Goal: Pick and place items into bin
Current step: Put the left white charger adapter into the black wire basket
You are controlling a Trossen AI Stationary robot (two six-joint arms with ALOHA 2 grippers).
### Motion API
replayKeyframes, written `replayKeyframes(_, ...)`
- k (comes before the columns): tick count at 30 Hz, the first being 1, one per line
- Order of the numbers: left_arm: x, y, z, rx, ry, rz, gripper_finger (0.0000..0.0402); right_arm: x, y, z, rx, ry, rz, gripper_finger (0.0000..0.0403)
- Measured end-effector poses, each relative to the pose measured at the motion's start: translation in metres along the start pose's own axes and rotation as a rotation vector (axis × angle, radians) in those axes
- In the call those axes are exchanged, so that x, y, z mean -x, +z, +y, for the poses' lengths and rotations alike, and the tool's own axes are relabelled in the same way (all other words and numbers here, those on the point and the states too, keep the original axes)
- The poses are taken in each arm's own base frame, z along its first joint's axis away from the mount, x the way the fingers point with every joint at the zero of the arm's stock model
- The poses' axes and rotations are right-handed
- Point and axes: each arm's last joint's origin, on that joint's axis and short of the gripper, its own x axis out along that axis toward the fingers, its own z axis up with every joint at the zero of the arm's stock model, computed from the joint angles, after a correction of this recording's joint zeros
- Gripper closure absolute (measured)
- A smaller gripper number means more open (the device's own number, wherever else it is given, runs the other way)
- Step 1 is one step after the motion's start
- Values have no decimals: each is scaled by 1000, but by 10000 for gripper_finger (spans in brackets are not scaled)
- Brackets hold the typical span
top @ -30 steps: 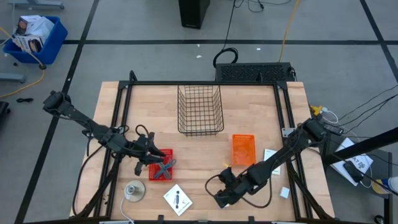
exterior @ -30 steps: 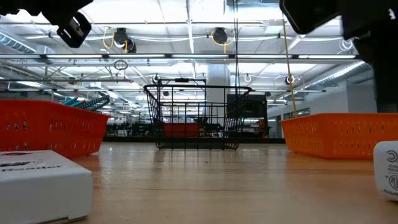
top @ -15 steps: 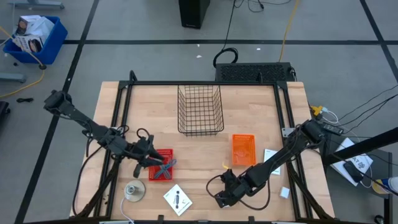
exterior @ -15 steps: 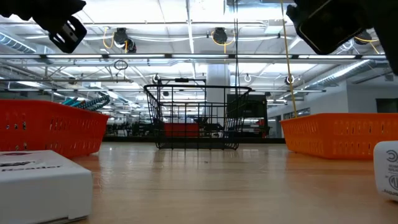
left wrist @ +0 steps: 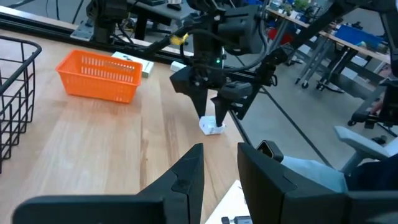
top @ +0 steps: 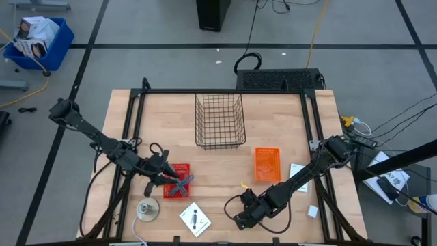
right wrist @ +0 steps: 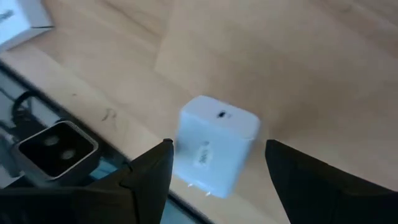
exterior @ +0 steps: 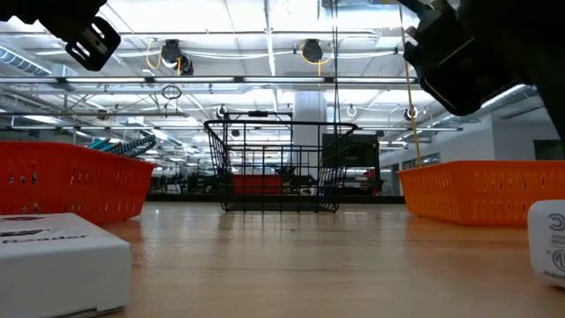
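My right gripper [right wrist: 217, 146] is open and points down near the table's near edge [top: 240, 217]. Its fingers stand on either side of a white cube [right wrist: 217, 152] that rests on the wood and touch nothing. In the left wrist view this cube [left wrist: 213, 127] lies just below its fingertips. My left gripper [left wrist: 221, 152] is open and hovers at the left rim of the red basket [top: 176, 181], which holds a blue X-shaped item [top: 181, 183]. A second white cube [top: 313, 212] lies at the near right. A white card with black marks [top: 195, 219] lies near the front edge.
A black wire basket [top: 220, 121] stands at the far middle and an orange basket [top: 268, 164] to the right of centre. A round grey disc [top: 147, 210] lies at the near left and another white card [top: 297, 171] beside the orange basket. A small camera [right wrist: 53, 146] sits at the near edge by the cube.
My right gripper has moved toward the table's near edge and down, closing in over the white cube. In the low view its arm hangs lower than before. The things on the table lie as they did.
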Motion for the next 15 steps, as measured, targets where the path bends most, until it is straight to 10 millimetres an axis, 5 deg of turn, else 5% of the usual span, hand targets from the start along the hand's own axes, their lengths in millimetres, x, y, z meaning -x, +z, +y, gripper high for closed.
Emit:
replayKeyframes(9, 0, 0, 0, -4, 1, 1, 300, -11, 1, -2, 27, -21, 15, 155)
replayKeyframes(15, 0, 0, 0, -2, 1, 1, 300, -12, 0, -6, 54, -53, 15, 199)
